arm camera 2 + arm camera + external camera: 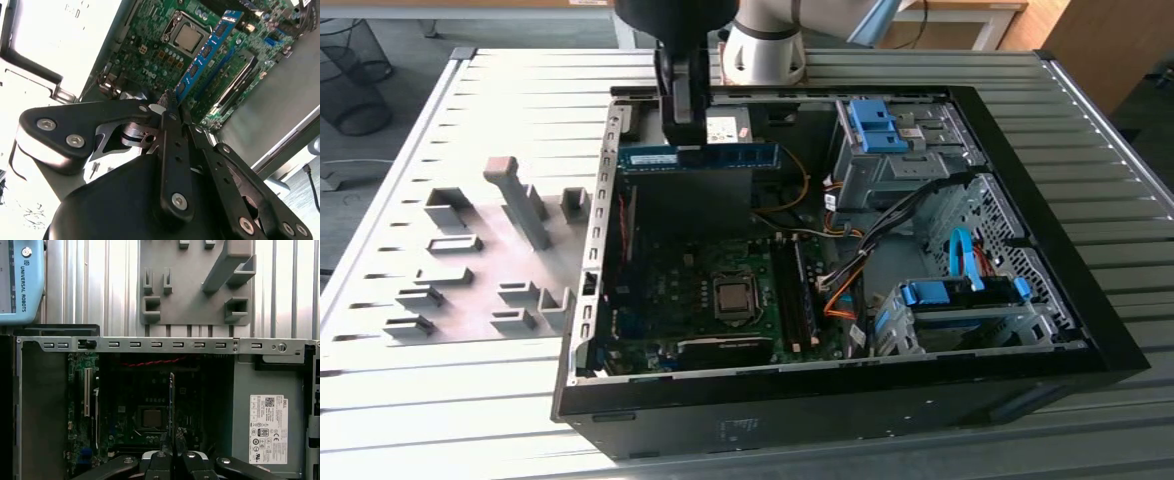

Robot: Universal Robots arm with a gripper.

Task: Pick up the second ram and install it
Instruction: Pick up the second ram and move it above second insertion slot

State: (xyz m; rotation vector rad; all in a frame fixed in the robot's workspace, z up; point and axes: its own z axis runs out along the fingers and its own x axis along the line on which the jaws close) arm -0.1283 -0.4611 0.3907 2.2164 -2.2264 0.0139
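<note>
Carrying stage. The gripper [682,140] is pinched narrow near the middle of the ram [720,156], so the stick juts both ways from the fingertips, clear above the open case [1067,300]. The slots [797,290] lie below the tool, well apart. Good practice, as judged: keep the ram's long edge parallel to a free slot and level, end to end.

1. The second ram [720,156]: slim blue-green stick with dark chips and a pale label.
2. Level and on edge, clamped near its middle by the gripper [684,135].
3. Hangs above the open case [598,200].
</note>
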